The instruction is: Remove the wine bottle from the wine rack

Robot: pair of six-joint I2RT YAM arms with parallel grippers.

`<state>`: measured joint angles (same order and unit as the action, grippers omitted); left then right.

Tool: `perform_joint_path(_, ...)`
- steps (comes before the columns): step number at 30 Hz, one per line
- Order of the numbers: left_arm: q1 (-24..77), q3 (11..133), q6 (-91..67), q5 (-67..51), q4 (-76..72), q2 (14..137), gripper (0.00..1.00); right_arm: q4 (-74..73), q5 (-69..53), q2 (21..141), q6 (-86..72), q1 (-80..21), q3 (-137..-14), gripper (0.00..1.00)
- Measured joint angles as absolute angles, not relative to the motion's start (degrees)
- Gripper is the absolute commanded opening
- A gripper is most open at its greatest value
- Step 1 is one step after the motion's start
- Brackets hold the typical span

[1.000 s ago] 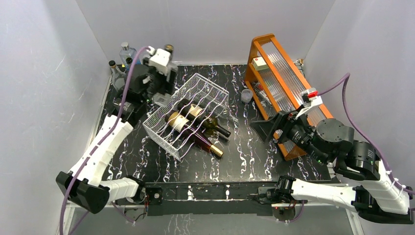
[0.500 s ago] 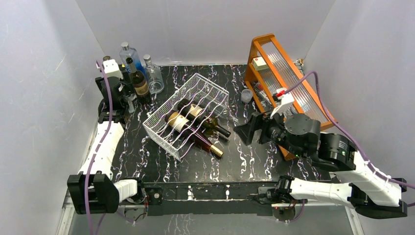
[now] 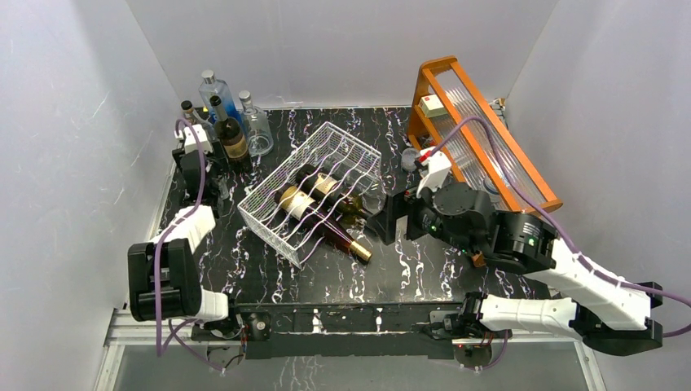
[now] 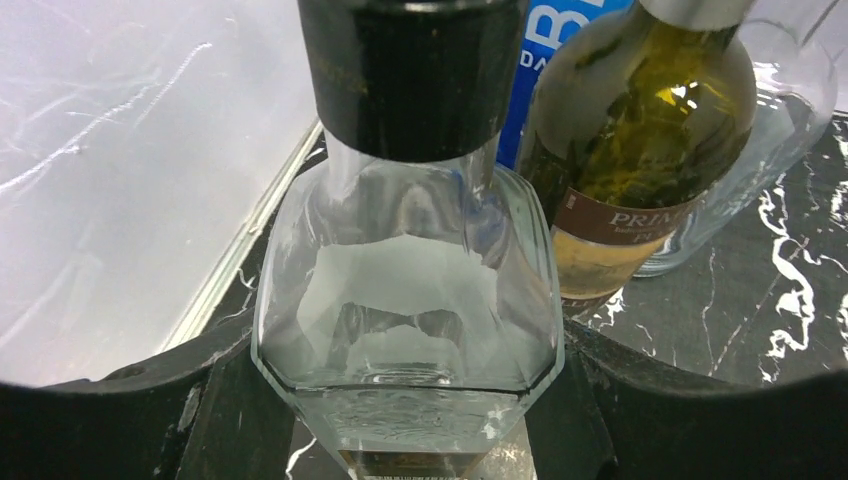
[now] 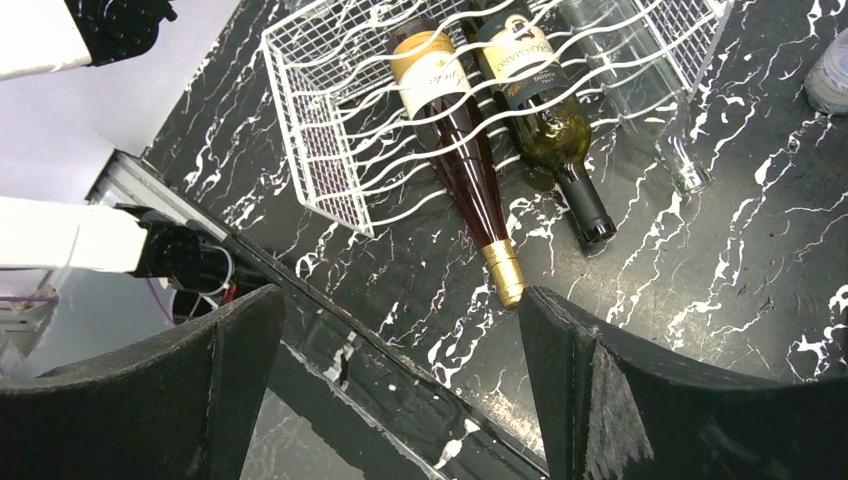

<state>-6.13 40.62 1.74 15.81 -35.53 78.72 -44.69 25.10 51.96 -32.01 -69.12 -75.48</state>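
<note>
The white wire wine rack (image 3: 269, 216) lies in the middle of the black marble table; the right wrist view (image 5: 320, 150) shows it too. It holds a gold-capped wine bottle (image 3: 361, 251) (image 5: 465, 170), a dark green bottle (image 5: 550, 130) and a clear bottle (image 5: 640, 90), necks pointing right. My right gripper (image 3: 381, 221) (image 5: 400, 300) is open and empty, above the table just right of the necks. My left gripper (image 3: 200, 163) (image 4: 410, 400) is at the far back left, closed on an upright clear black-capped bottle (image 4: 405, 280).
Several upright bottles stand at the back left, among them a brown-labelled wine bottle (image 3: 231, 134) (image 4: 640, 140). An orange wooden frame (image 3: 481, 138) stands at the back right, with a small clear cup (image 3: 411, 157) beside it. White walls enclose the table.
My left arm swung from behind the rack to the far back left and lowered the clear bottle it holds there. My right gripper moved left, toward the bottle necks.
</note>
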Motion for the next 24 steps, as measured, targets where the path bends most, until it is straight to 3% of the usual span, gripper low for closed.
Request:
perform_joint_path(14,-16.0,39.4,-4.8,-2.5,-50.0,88.4,0.0,-41.4,21.8,57.7,-31.4,-69.1,-75.1,0.98)
perform_joint_path(18,-16.0,40.7,-4.9,-6.6,-51.9,90.8,0.04,-40.8,21.2,58.5,-31.4,-69.1,-75.1,0.98)
perform_joint_path(22,-16.0,40.9,-4.3,-8.8,-52.6,91.3,0.26,-39.8,20.3,59.4,-31.5,-69.1,-74.8,0.98)
perform_joint_path(24,-15.9,40.9,-3.9,-9.1,-52.6,91.3,0.46,-39.3,19.9,59.4,-31.5,-69.1,-73.9,0.98)
